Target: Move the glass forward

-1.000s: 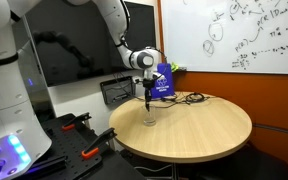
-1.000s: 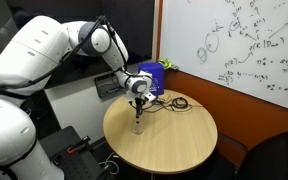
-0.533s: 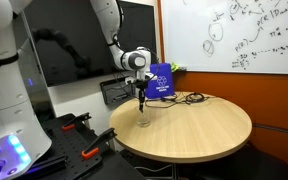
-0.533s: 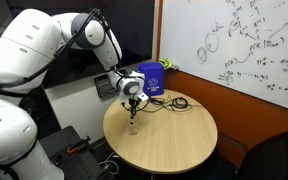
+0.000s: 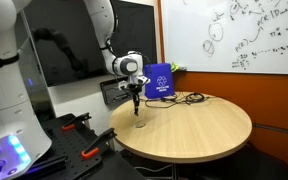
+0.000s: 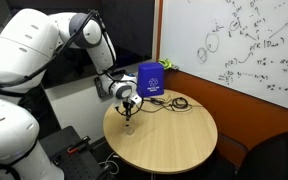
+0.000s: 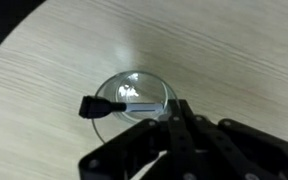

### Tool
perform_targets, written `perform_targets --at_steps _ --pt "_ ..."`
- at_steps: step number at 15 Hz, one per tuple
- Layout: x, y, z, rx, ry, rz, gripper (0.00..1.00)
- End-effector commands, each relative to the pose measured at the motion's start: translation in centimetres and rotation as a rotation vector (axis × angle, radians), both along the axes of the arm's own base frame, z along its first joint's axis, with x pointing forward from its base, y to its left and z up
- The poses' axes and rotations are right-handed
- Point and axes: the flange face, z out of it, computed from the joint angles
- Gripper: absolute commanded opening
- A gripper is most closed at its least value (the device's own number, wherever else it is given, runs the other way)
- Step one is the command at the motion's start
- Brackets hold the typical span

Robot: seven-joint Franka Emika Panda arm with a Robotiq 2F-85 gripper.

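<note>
Round wooden table [image 5: 204,125] carries the glass [image 7: 144,86], blue bag [image 5: 160,82], black cables [image 5: 189,98].

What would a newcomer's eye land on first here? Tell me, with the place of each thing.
The big white robot arm dominates, reaching down to the round wooden table with its tool holding the rim of a small clear glass with a thin marker in it near the table's edge. Behind the glass stands a bright blue bag, and a scribbled whiteboard fills the wall beyond.
</note>
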Motion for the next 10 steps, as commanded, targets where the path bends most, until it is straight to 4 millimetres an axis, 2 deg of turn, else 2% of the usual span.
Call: perform_targets --at_steps 1,2,5,7,10 --pt "-0.9 0.0 0.9 0.002 -0.005 -0.011 0.26" --pt "-1.0 0.0 0.9 0.002 -0.004 -0.011 0.3" --pt "-0.7 0.0 2.0 0.021 0.002 -0.013 0.52" --pt "-0.4 0.4 3.9 0.028 0.002 -0.009 0.66" --pt "-0.3 0.8 8.1 0.02 0.038 0.037 0.9"
